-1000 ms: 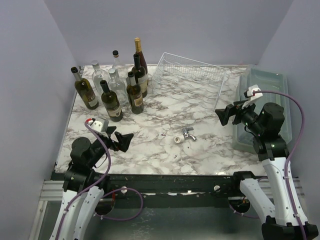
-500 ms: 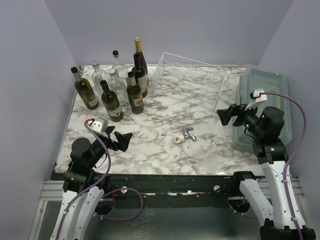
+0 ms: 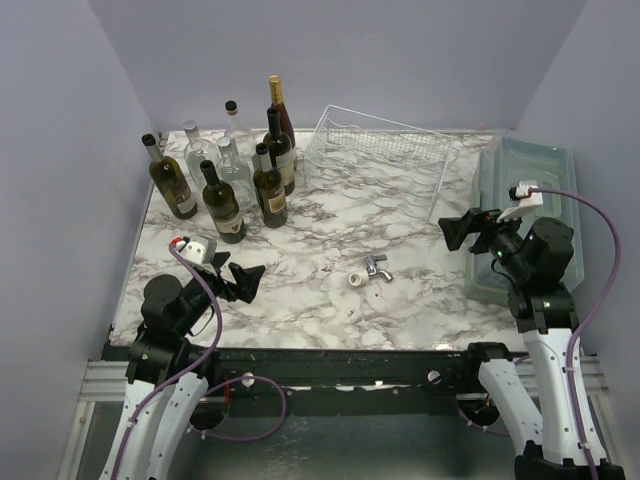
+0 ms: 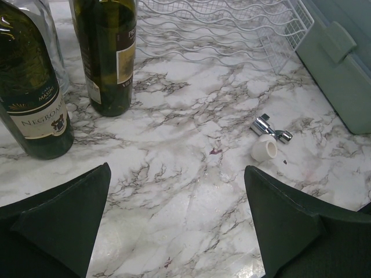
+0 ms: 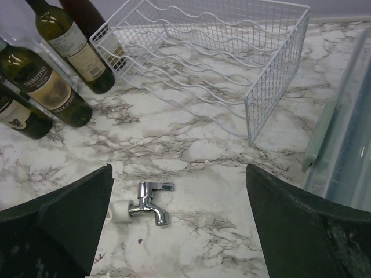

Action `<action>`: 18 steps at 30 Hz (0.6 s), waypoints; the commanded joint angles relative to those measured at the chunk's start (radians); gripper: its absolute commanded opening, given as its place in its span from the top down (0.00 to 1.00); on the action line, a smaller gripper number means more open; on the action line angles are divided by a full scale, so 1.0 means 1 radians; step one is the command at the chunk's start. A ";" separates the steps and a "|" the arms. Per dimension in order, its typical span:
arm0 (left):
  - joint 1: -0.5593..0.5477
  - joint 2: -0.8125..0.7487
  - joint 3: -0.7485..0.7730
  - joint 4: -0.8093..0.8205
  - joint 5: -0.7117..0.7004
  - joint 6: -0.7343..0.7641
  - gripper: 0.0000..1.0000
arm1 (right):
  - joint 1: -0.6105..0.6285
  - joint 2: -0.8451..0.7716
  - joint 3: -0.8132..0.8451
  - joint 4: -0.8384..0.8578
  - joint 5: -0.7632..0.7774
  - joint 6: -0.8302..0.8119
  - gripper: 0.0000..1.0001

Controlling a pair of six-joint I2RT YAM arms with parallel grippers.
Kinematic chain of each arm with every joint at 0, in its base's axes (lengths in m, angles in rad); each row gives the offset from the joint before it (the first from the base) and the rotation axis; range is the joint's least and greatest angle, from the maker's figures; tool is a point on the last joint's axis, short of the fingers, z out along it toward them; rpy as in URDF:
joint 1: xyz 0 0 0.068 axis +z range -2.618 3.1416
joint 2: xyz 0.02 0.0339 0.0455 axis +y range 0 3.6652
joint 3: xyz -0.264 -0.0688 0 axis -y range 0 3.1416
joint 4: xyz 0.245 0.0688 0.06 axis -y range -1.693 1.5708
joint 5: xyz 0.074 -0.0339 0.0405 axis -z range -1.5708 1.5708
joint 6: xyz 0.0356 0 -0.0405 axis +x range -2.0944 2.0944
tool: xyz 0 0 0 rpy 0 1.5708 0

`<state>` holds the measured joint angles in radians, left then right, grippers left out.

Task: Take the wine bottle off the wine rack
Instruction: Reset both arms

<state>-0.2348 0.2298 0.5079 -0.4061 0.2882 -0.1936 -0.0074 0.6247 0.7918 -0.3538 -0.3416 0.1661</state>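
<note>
The white wire wine rack (image 3: 380, 150) stands at the back middle of the marble table, and its wavy cradles hold no bottle. It also shows in the left wrist view (image 4: 220, 29) and the right wrist view (image 5: 214, 58). Several wine bottles (image 3: 240, 175) stand upright in a cluster at the back left, beside the rack. My left gripper (image 3: 245, 280) is open and empty, raised over the near left of the table (image 4: 177, 220). My right gripper (image 3: 455, 232) is open and empty, raised at the right, in front of the rack (image 5: 179, 226).
A chrome tap (image 3: 374, 267) and a small white roll (image 3: 355, 281) lie mid-table; both also show in the right wrist view, the tap (image 5: 149, 202) beside the roll (image 5: 119, 211). A translucent grey-green lidded bin (image 3: 530, 200) sits along the right edge. Walls close in the left, back and right.
My right arm has drawn back a little to the right, away from the rack, with its gripper still open. The left arm and the bottles have not moved.
</note>
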 commanded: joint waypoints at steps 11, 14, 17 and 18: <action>0.008 0.028 -0.011 0.022 0.014 0.009 0.01 | -0.022 -0.012 -0.020 0.000 -0.041 0.018 0.01; 0.007 0.026 -0.012 0.023 0.012 0.009 0.01 | -0.022 -0.008 -0.022 0.002 -0.055 0.017 0.00; 0.008 0.026 -0.011 0.022 0.015 0.007 0.01 | -0.025 -0.006 -0.022 0.000 -0.058 0.016 0.01; 0.008 0.026 -0.011 0.023 0.016 0.008 0.01 | -0.026 -0.006 -0.021 0.000 -0.060 0.014 0.00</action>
<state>-0.2348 0.2584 0.5079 -0.3985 0.2886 -0.1932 -0.0219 0.6197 0.7811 -0.3538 -0.3740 0.1761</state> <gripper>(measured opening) 0.987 0.994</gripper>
